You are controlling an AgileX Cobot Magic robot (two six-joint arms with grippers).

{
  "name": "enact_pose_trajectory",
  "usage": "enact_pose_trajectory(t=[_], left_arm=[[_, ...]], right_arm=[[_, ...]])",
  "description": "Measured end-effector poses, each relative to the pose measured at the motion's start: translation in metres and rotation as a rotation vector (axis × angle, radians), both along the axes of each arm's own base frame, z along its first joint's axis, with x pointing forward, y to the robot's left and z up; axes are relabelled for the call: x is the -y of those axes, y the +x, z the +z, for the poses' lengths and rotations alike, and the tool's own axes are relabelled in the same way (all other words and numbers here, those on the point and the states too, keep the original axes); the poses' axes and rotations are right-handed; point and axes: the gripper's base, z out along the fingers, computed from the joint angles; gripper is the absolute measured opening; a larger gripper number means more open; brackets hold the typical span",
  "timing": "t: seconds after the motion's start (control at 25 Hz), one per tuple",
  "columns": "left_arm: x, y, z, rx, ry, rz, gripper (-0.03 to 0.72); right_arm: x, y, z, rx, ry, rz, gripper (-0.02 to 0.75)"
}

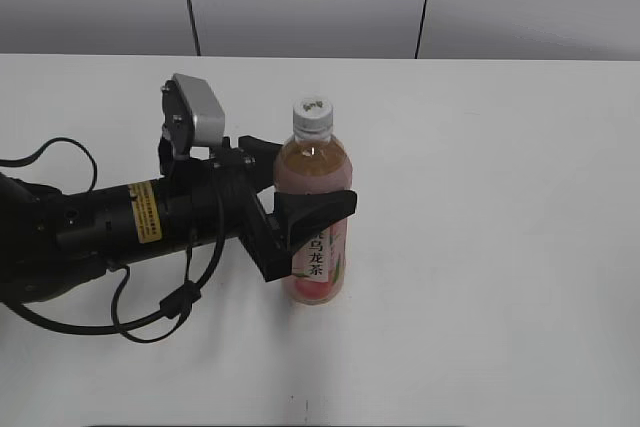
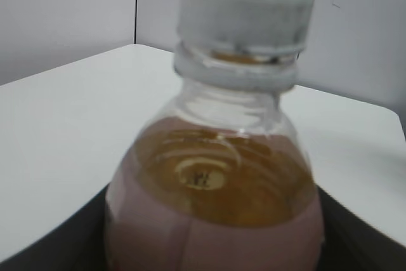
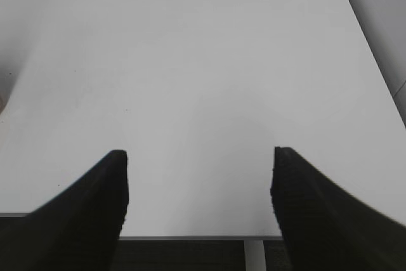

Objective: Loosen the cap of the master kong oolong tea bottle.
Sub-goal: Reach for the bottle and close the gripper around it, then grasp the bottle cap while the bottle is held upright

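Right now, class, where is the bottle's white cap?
In the exterior view the cap tops the tea bottle standing mid-table, just above the left gripper clamped around the bottle's body.

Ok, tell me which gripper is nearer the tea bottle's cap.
Left. The left gripper is shut on the tea bottle just below the cap. The right gripper hangs open over bare table, with no bottle in its view.
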Motion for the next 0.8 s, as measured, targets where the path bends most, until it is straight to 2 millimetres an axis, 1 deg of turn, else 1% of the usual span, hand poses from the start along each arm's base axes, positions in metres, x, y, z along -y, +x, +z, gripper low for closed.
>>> enact_pose_trajectory(t=[0.8], left_arm=[[0.0,-0.0001,0.0,0.0,0.0,-0.001,0.463]], right_arm=[[0.0,0.0,0.0,0.0,0.0,0.0,0.532]])
